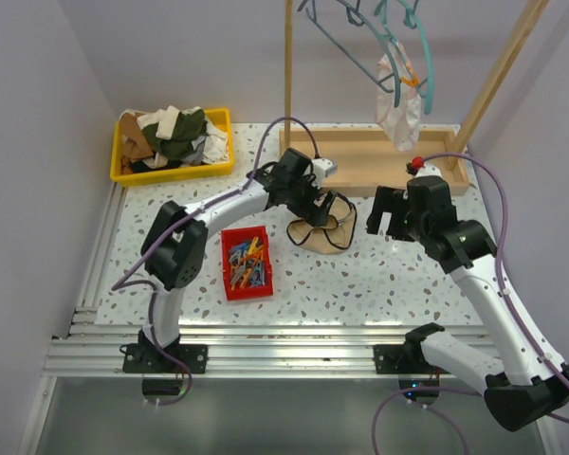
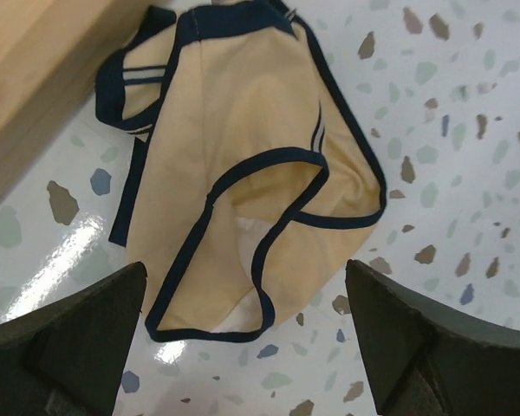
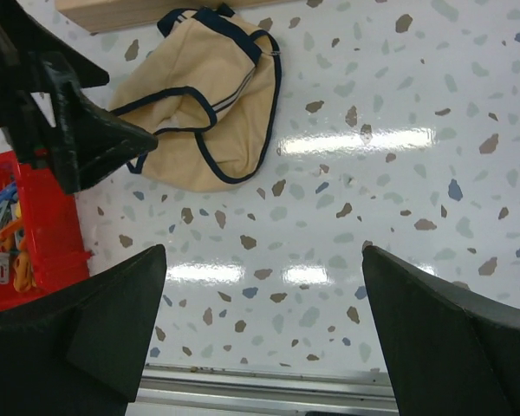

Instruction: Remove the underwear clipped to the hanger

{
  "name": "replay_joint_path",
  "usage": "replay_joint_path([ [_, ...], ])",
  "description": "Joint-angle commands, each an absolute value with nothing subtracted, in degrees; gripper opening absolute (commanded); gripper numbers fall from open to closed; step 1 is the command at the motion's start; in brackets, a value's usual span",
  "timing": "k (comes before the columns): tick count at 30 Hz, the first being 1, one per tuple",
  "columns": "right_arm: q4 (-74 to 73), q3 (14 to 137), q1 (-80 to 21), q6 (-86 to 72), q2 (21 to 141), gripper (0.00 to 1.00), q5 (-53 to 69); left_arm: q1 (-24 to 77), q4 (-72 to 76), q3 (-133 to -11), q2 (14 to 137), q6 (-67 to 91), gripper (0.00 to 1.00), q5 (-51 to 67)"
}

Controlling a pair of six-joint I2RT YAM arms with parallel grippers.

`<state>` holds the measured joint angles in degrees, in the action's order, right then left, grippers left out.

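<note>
No readable text, label, brand, number or sign is being shown in any of the three views. Nothing legible is being displayed on the beige underwear [image 2: 243, 173], whose dark trim and short stripes carry no lettering, nor on the red bin [image 1: 246, 262] at about nine o'clock of it in the top view, nor on the yellow bin [image 1: 123, 167] at ten o'clock. The speckled surface [image 3: 399, 199] is being seen unmarked by writing.

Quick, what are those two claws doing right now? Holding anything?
Left gripper: open, empty, just above the beige underwear lying on the table.
Right gripper: open, empty, over bare table.
</note>
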<state>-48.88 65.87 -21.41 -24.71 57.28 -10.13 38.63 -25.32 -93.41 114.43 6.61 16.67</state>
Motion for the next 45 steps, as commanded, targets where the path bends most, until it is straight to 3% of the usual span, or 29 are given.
replay_joint_path([
  [1, -51.24, 65.13, -21.53, -27.69, 54.23, 0.99, -13.62, 39.9, -22.07, -95.62, 117.59, -1.3, 1.0, 10.47],
  [12, -52.21, 65.56, -21.45, -26.63, 53.96, 0.99, -14.41, 44.73, -14.15, -91.85, 123.48, -5.36, 1.0, 0.88],
  [18, -51.68, 65.39, -21.45, -26.28, 54.32, 0.99, -13.8, 45.0, -11.52, -87.28, 122.43, -5.71, 0.81, 0.17],
  [21, -51.24, 65.48, -21.53, -26.37, 54.58, 0.98, -13.45, 45.0, -11.25, -85.61, 121.29, -5.1, 0.57, 0.17],
  [22, -51.07, 65.48, -21.45, -26.45, 54.67, 0.98, -13.36, 45.0, -11.08, -85.17, 120.94, -4.92, 0.39, 0.18],
  [24, -50.98, 65.74, -21.53, -26.54, 54.93, 0.98, -13.18, 45.09, -11.34, -84.73, 120.06, -4.49, 0.2, 0.18],
  [25, -50.89, 65.83, -21.45, -26.54, 54.93, 0.98, -13.1, 45.0, -11.51, -84.64, 119.62, -4.13, 0.02, 0.18],
  [26, -50.89, 66.09, -21.53, -26.72, 54.93, 0.98, -13.18, 45.0, -11.86, -84.55, 118.31, -3.87, 0.0, -1.48],
  [33, -51.33, 66.18, -21.45, -26.45, 54.23, 0.98, -13.1, 42.2, -16.68, -81.83, 101.97, 3.13, 0.0, -7.99],
  [37, -50.89, 65.48, -21.45, -26.37, 54.14, 0.97, -12.31, 30.9, -22.58, -83.67, 94.06, 9.04, 0.0, -3.97],
  [42, -49.92, 65.66, -21.53, -26.46, 55.72, 0.97, -10.11, 18.19, -26.37, -89.73, 93.34, 9.15, 0.0, -4.22],
  [45, -48.78, 66.27, -21.53, -26.46, 57.39, 0.97, -9.41, 11.53, -26.89, -96.82, 98.86, 9.4, 0.0, -4.14],
])
